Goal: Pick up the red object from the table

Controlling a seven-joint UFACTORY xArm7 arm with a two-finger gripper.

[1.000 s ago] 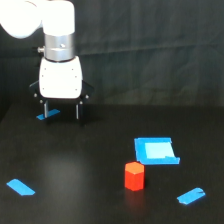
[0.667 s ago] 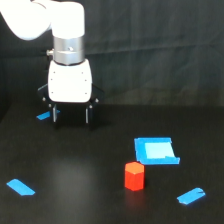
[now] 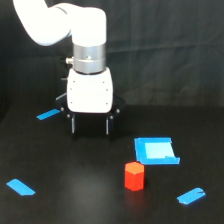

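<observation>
A black tabletop (image 3: 75, 200) fills the lower frame. A white robot arm (image 3: 75, 30) reaches down from the upper left, its hand (image 3: 90, 127) open with both fingers spread above the surface at centre. A blue tray (image 3: 156, 151) sits right of centre. The red block (image 3: 134, 175) stands upright just below the tray's left corner, apart from the hand. Blue strips (image 3: 20, 187) lie scattered.

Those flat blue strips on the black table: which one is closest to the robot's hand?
The blue strip at the exterior view's left, level with the hand. The other two, one at the lower left and one at the lower right, lie much farther forward.
</observation>
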